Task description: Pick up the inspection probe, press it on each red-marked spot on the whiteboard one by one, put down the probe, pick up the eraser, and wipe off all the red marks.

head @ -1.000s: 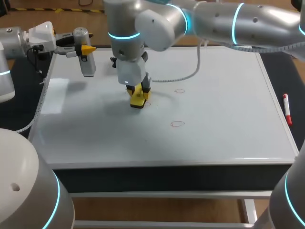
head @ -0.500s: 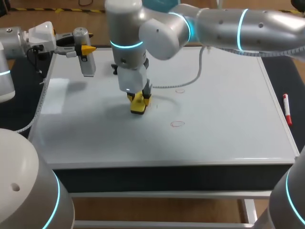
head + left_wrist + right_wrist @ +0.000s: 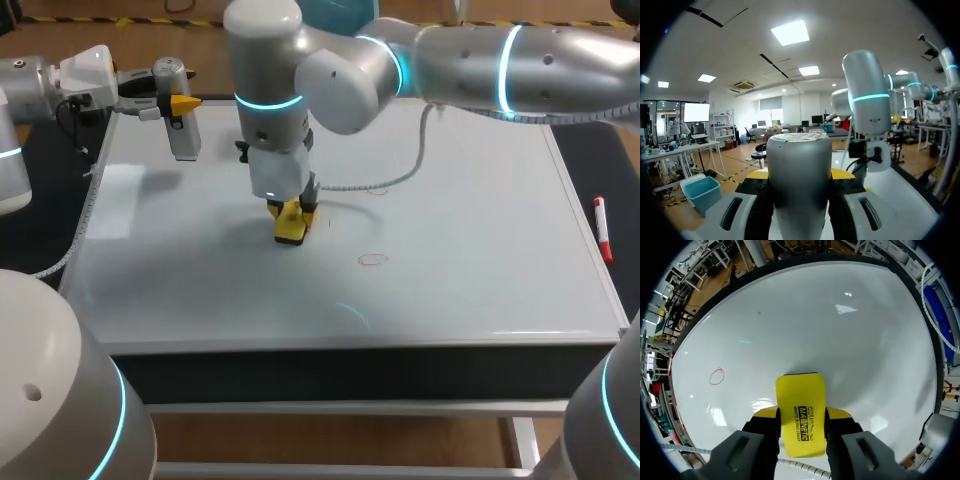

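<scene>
Right hand (image 3: 801, 426) pinches eraser (image 3: 290, 230), down on whiteboard (image 3: 450, 290) left of centre. Left hand (image 3: 800, 177) clamped round probe (image 3: 184, 138), upper left. Risk: stroke misses red mark (image 3: 372, 259) or fainter mark (image 3: 377, 190) to right. Tilted eraser leaves streaks. Hard press twists eraser from pinch.

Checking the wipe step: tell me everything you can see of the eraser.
The eraser is a bright yellow rectangular block, plastic-looking, with black print on its upper face. The right gripper is shut on it, one finger against each long side, holding it flat at the whiteboard, left of the middle; whether it touches the surface cannot be told. A red circle lies apart from it.
</scene>
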You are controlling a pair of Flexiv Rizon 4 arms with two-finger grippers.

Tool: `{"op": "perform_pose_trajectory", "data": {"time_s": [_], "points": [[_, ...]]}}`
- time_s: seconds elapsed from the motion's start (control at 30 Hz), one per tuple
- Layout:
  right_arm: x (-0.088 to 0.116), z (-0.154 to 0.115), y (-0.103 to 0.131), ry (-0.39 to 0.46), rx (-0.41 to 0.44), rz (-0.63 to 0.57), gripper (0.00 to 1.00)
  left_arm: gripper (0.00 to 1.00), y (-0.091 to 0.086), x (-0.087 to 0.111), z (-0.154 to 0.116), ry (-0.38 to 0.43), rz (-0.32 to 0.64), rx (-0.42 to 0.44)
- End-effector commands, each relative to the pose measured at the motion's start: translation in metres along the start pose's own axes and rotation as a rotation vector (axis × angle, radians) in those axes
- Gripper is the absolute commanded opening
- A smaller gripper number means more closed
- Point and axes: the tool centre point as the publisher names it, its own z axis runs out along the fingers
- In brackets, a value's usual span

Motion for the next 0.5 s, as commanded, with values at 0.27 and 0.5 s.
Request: {"op": "perform_pose_trajectory", "data": {"time_s": [0.27, 0.5], "points": [[0.019, 0.007, -0.012, 0.004, -0.001, 0.046, 0.00, 0.00, 0.000, -0.001, 0.000, 0.002, 0.000, 0.001], [0.037, 0.007, -0.023, 0.002, 0.001, 0.093, 0.00, 0.00, 0.000, -0.001, 0.000, 0.002, 0.000, 0.001]]}}
